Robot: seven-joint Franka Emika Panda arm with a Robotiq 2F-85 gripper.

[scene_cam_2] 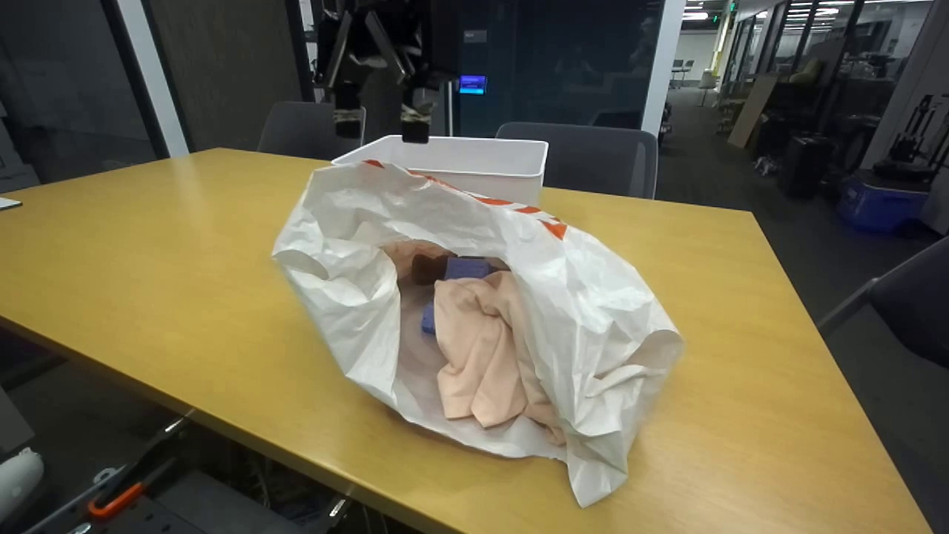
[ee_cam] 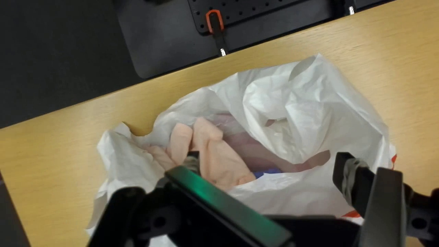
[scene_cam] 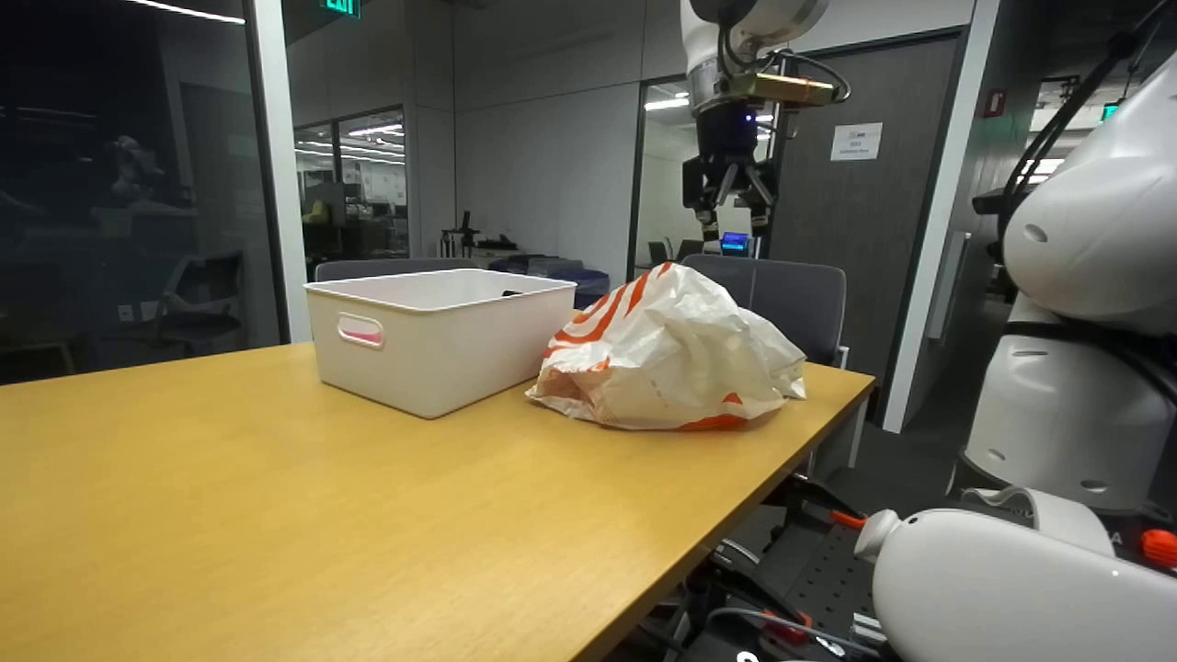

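While jaws gape, empty end effector (scene_cam: 735, 222), bag (scene_cam: 676, 359) below

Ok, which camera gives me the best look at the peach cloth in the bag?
An exterior view, where the peach cloth shows large with no jaws in front. The wrist view sees it from above, partly covered by the jaws. In an exterior view where the white bag shows only its outside, the cloth is hidden.

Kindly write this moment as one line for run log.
gripper: open, empty, above bag | bag: open, on table | peach cloth: inside bag | white box: beside bag
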